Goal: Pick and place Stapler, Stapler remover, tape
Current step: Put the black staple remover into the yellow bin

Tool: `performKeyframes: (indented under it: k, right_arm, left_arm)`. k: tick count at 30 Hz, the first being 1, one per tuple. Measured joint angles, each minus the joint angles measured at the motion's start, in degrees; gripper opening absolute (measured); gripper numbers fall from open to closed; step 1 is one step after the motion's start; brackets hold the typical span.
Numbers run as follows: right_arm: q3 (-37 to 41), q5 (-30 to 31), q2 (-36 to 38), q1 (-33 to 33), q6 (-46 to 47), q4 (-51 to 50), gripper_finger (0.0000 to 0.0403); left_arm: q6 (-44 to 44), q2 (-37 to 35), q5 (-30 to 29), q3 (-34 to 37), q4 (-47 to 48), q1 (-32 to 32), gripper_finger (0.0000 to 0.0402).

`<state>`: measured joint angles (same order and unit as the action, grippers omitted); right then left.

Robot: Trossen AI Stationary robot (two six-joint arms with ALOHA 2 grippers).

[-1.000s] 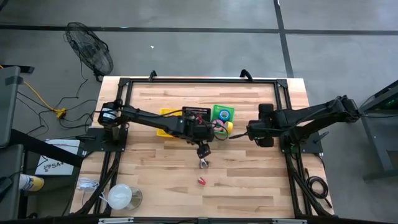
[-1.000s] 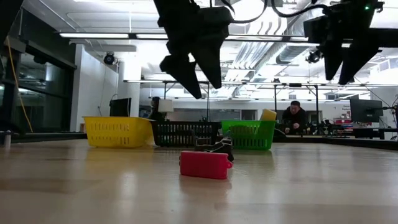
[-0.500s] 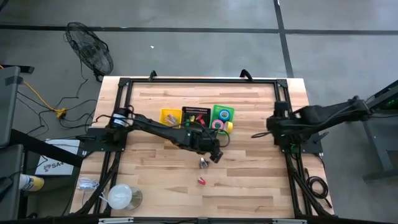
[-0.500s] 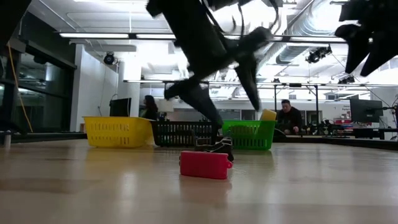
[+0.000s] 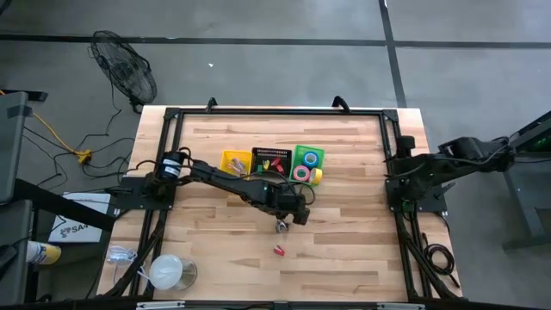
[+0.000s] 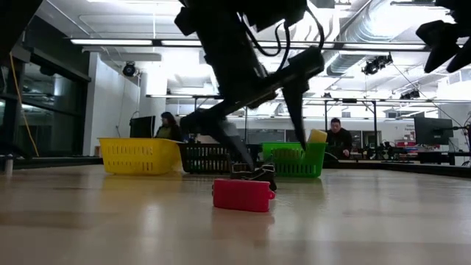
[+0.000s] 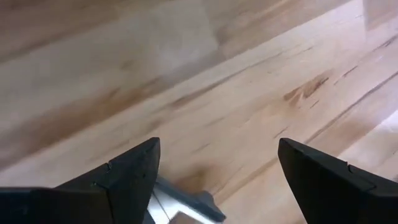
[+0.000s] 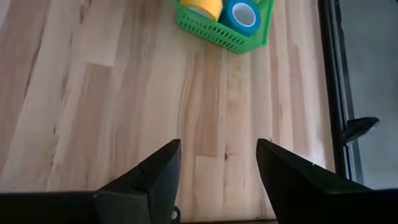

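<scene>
Left gripper [image 5: 290, 217] is low over mid-table, fingers [image 7: 130, 171] spread wide, poised right above the metal staple remover [image 5: 281, 227], nothing pinched. Just nearer sits the red stapler [image 6: 243, 194]; farther back stand the yellow bin [image 5: 232, 160], black bin [image 5: 271, 160] and green bin [image 5: 309, 151] holding tape [image 8: 241, 15]. Right gripper [image 8: 217, 163], spread and empty, waits at the table's right edge.

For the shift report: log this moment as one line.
left gripper: open, over grey-black stapler remover | right gripper: open, at table edge | small red stapler: on wooden table
</scene>
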<state>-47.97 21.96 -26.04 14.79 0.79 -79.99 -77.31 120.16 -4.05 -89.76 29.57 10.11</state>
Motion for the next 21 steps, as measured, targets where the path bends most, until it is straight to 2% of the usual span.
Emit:
performKeyframes:
  k: [3,8,21]
  right_arm:
    - [0.0,-0.7,1.1,0.0,-1.3,-1.3,0.0201]
    - [0.0,-0.8,1.3,0.0,-2.9,-1.6,0.02]
    - [0.0,-1.2,1.3,0.0,-5.2,-3.3,0.0201]
  left_arm:
    - [-3.3,0.0,3.4,0.0,3.6,0.0,0.0321]
    - [-7.2,0.0,4.8,0.0,7.9,0.0,0.0321]
    - [-15.8,1.7,10.4,-0.1,5.6,0.5,0.0321]
